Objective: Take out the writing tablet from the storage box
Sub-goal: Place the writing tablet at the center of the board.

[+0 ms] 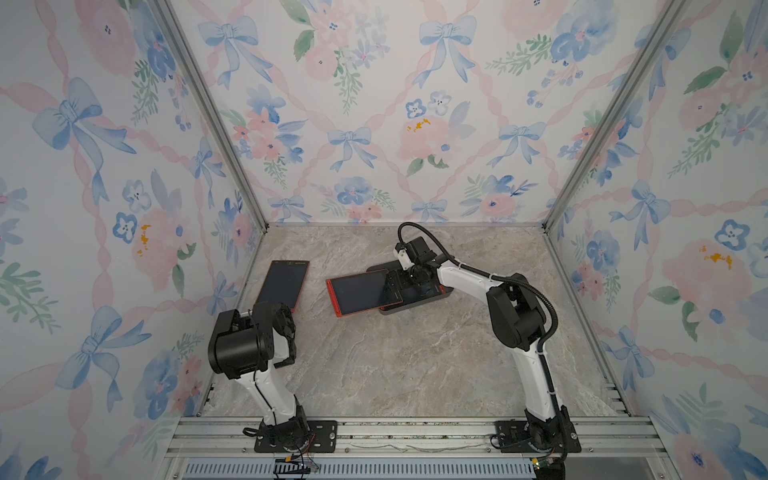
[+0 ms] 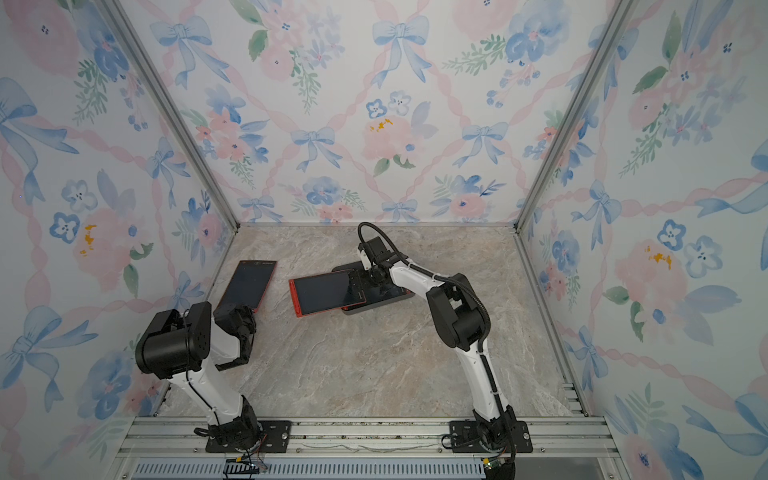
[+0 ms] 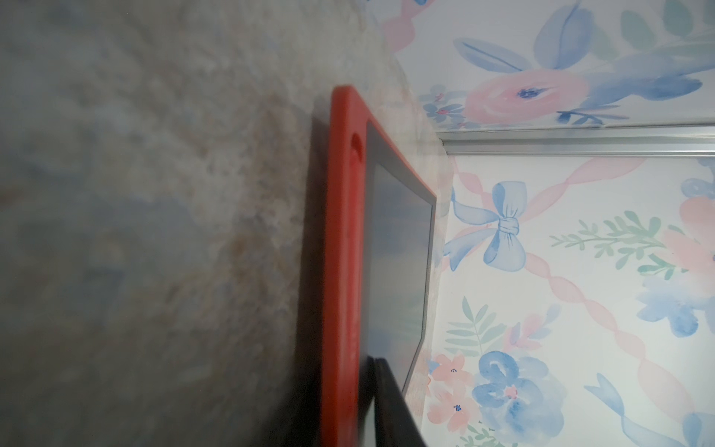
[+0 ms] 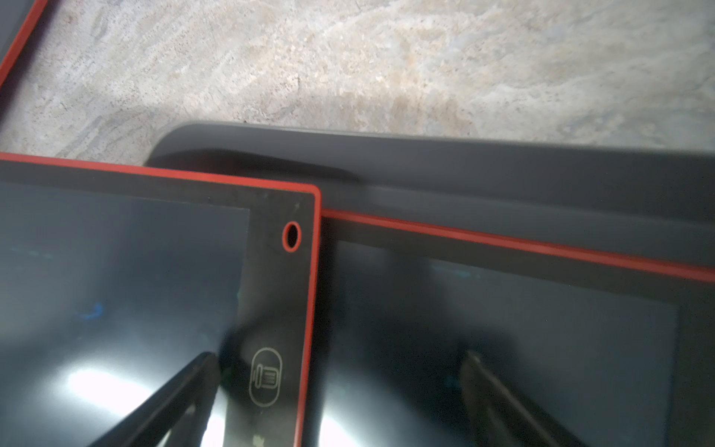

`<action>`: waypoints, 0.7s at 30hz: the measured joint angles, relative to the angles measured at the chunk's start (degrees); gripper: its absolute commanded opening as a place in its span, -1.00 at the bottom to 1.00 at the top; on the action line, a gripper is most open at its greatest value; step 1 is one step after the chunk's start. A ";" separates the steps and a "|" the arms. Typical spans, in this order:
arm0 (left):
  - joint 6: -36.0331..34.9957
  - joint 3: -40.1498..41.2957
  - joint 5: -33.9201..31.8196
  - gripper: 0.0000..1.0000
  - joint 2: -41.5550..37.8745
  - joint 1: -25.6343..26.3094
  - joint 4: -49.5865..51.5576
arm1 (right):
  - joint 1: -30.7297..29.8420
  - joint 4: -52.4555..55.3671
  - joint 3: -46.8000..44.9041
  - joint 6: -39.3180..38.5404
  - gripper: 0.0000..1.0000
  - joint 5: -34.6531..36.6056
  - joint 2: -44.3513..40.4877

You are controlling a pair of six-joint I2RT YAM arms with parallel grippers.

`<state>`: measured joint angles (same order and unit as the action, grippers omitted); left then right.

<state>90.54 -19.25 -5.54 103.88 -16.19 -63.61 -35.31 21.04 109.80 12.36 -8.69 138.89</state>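
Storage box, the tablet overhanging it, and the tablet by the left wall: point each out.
storage box [image 4: 503, 170]: right wrist view, on its grey rim.
overhanging tablet [image 1: 361, 296]: in a top view, middle of its screen.
tablet by the left wall [image 1: 282, 284]: in a top view, middle of its screen.

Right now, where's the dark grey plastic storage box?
In a top view, the storage box sits toward the back beneath the right end effector, a red-framed tablet overhanging its left end.

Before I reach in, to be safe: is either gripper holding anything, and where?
Right gripper open, holding nothing. Left gripper is at the left tablet's near end; grip cannot be told.
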 measured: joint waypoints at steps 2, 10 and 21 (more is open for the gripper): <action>0.26 -0.09 0.04 0.03 0.00 -0.11 -1.29 | 0.00 0.00 0.00 0.00 1.00 0.00 0.00; 1.77 2.03 -0.68 0.66 -2.97 -0.37 -4.07 | 0.00 0.68 0.55 -0.02 1.00 0.02 0.22; 3.37 5.84 -1.14 0.96 -10.95 -0.35 0.57 | 0.00 0.87 0.83 -0.02 1.00 0.00 0.37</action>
<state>93.91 -13.41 -6.68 92.92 -16.53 -63.05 -35.31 21.91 110.63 12.34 -8.69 139.26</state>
